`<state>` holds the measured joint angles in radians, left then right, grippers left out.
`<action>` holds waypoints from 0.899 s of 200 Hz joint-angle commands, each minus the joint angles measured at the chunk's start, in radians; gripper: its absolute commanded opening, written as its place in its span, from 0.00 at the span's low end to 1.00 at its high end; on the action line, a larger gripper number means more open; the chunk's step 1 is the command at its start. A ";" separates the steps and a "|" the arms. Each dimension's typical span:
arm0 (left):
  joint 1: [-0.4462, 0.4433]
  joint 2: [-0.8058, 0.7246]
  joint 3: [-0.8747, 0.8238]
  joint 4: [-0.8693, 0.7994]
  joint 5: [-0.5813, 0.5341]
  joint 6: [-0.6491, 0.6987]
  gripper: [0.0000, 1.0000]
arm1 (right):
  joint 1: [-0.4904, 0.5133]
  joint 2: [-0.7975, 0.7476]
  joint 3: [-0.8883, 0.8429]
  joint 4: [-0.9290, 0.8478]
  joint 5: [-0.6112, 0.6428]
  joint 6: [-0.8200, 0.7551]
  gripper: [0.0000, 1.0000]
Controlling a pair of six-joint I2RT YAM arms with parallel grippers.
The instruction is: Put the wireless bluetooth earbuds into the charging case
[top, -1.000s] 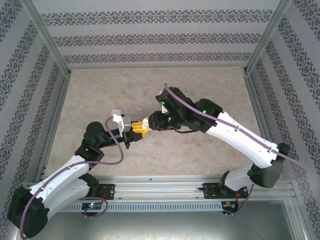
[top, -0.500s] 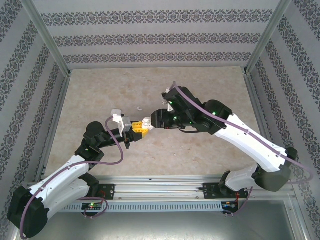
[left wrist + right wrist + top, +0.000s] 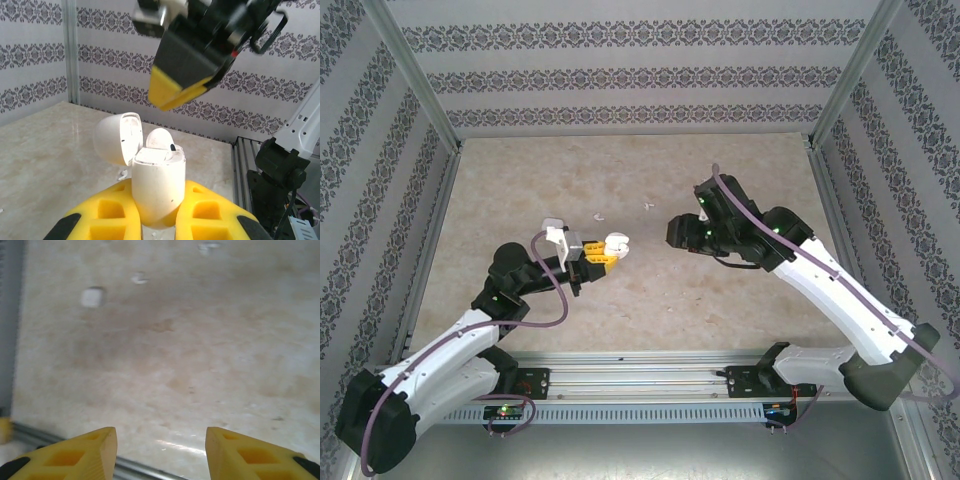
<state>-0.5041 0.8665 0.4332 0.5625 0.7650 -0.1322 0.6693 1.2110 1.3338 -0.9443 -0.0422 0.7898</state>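
My left gripper (image 3: 607, 253) (image 3: 155, 212) is shut on the charging case (image 3: 617, 243) (image 3: 157, 185), holding it upright above the table with its lid (image 3: 117, 137) swung open. A white earbud (image 3: 160, 140) with a dark dot sits in the case's top. Two more small white earbuds (image 3: 601, 214) (image 3: 647, 206) lie on the table beyond the case. My right gripper (image 3: 672, 233) (image 3: 161, 440) hangs to the right of the case, apart from it, open with nothing between its yellow fingers. In the left wrist view it looms above the case.
The marble-patterned table (image 3: 740, 300) is framed by metal rails and patterned walls. A small blurred white square (image 3: 92, 296) lies on the table near two tiny white pieces (image 3: 139, 278) (image 3: 207, 247). A grey rail (image 3: 150, 472) runs under the right fingers.
My right gripper has drawn back to the right, away from the case, and its jaws have opened wider. The left arm and the case have stayed still.
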 commanded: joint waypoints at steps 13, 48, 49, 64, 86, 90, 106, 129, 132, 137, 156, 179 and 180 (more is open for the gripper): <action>-0.010 0.022 0.010 0.044 -0.016 -0.041 0.00 | -0.182 -0.038 -0.203 0.127 -0.132 0.021 0.49; -0.010 0.059 0.019 0.049 -0.013 -0.053 0.00 | -0.340 0.011 -0.331 0.217 -0.175 0.018 0.48; -0.010 0.060 0.019 0.050 -0.012 -0.053 0.00 | -0.344 0.013 -0.334 0.219 -0.177 0.019 0.48; -0.010 0.077 0.022 0.056 -0.011 -0.055 0.00 | -0.389 0.047 -0.370 0.253 -0.174 0.014 0.50; -0.010 0.097 0.027 0.060 -0.015 -0.052 0.00 | -0.430 0.091 -0.406 0.275 -0.133 0.005 0.51; -0.010 0.100 0.027 0.061 -0.015 -0.052 0.00 | -0.437 0.097 -0.414 0.282 -0.127 0.005 0.51; -0.010 0.106 0.021 0.072 -0.015 -0.051 0.00 | -0.468 0.119 -0.454 0.332 -0.125 0.010 0.51; -0.010 0.119 0.014 0.084 -0.015 -0.047 0.00 | -0.500 0.161 -0.484 0.383 -0.128 0.006 0.50; -0.010 0.121 0.015 0.086 -0.015 -0.046 0.00 | -0.502 0.166 -0.486 0.390 -0.128 0.005 0.50; -0.010 0.123 0.015 0.090 -0.016 -0.046 0.00 | -0.506 0.178 -0.488 0.400 -0.128 0.003 0.50; -0.010 0.144 0.014 0.107 -0.017 -0.046 0.00 | -0.515 0.224 -0.487 0.437 -0.127 -0.001 0.46; -0.010 0.167 0.014 0.127 -0.013 -0.049 0.00 | -0.516 0.284 -0.473 0.470 -0.122 0.000 0.42; -0.010 0.168 0.013 0.128 -0.013 -0.050 0.00 | -0.516 0.287 -0.472 0.471 -0.121 0.000 0.42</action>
<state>-0.5041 1.0203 0.4332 0.6106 0.7502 -0.1696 0.1589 1.4471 0.8543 -0.5362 -0.1799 0.7975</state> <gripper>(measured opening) 0.058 0.432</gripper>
